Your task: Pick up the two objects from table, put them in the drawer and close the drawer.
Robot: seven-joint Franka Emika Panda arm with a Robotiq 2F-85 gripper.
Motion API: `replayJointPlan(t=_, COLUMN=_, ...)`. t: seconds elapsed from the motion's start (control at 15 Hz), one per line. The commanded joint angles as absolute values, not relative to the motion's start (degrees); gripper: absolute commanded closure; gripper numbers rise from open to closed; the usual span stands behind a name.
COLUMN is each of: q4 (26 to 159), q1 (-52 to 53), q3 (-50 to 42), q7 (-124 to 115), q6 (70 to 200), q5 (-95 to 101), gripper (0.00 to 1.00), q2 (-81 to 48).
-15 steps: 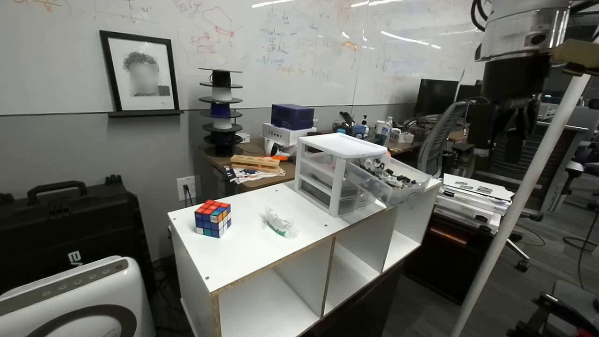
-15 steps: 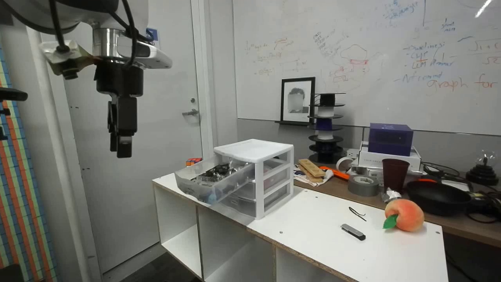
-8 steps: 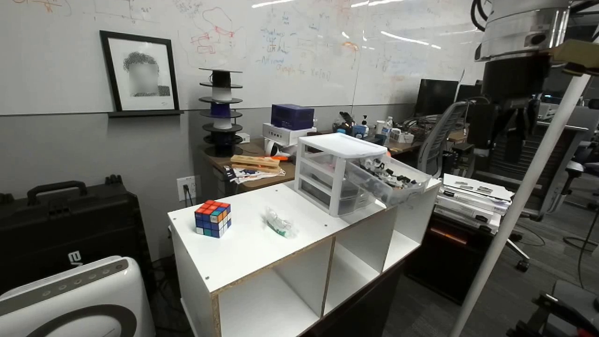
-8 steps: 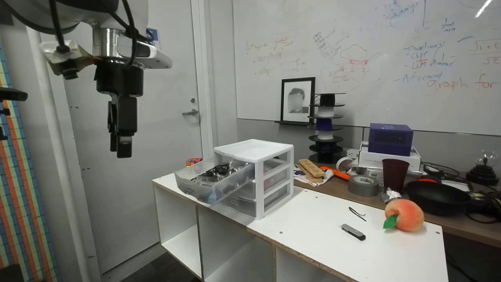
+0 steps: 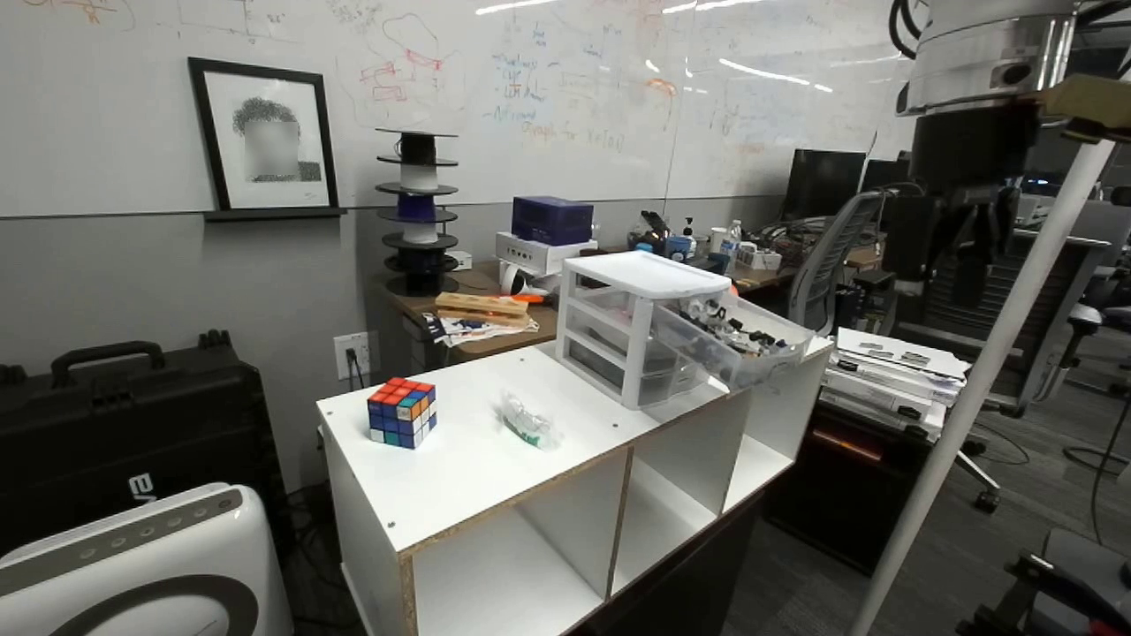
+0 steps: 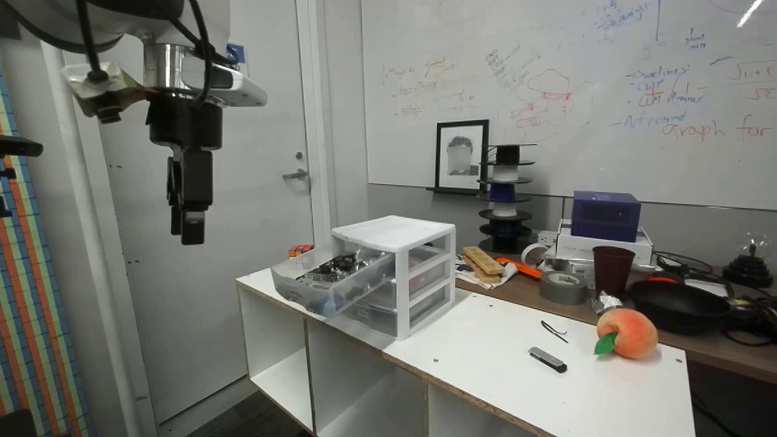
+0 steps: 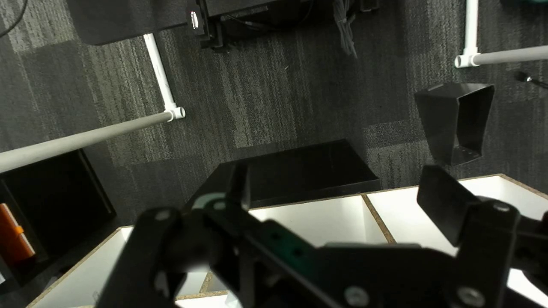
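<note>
1. Pointing down, your one gripper (image 7: 334, 182) is spread wide, high up and well apart from your one white shelf unit (image 5: 459, 490) in both exterior views.
2. Three open compartments (image 5: 504, 565) show along the shelf unit's front.
3. One white-framed drawer unit (image 6: 394, 233) on top, three drawers: top drawer (image 6: 358, 285) pulled out, holding small black and clear bits (image 6: 340, 267) too jumbled to count; middle drawer (image 6: 379, 297) and bottom drawer (image 6: 376, 320) sit in the frame.
4. Your task objects: two, both out on the shelf unit's top.
5. One Rubik's cube (image 5: 402, 413), near the end of the top. In an exterior view you get only a corner of it past the top drawer.
6. One clear plastic packet (image 5: 527, 422), touch of green on it, lying between the Rubik's cube and the drawer unit, apart from both.
7. Far side of the drawer unit from those, same top: one peach (image 6: 634, 334) with one leaf (image 6: 605, 344), one silver-and-black USB stick (image 6: 547, 359), one thin black strap (image 6: 552, 331) near the stick.
8. Behind, you've got one workbench (image 6: 722, 351): one purple box (image 6: 607, 213), one dark red cup (image 6: 613, 267), one black pan (image 6: 680, 309), one grey tape roll (image 6: 563, 288), one stack of spools (image 6: 502, 192).
9. One framed picture (image 5: 265, 132) against one whiteboard (image 5: 574, 88).
10. Wrist view gives you carpet (image 7: 274, 77), two white pipe corners (image 7: 174, 112), one dark open bin (image 7: 436, 124).
</note>
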State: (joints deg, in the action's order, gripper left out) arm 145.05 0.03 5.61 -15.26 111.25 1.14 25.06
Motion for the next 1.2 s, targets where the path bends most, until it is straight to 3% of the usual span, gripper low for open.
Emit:
replayJointPlan(t=0.0, q4=144.99, q1=0.14, q3=5.48, q7=-15.28, q6=111.17, q5=1.18, gripper=0.0, q2=25.05)
replayJointPlan(t=0.67, q4=143.05, q1=4.05, q3=16.0, q7=-29.33, q6=115.47, q5=3.25, gripper=0.0, q2=24.0)
replayJointPlan(t=1.13, q4=134.92, q1=2.32, q3=18.15, q7=-38.08, q6=129.82, q5=9.65, gripper=0.0, q2=9.3)
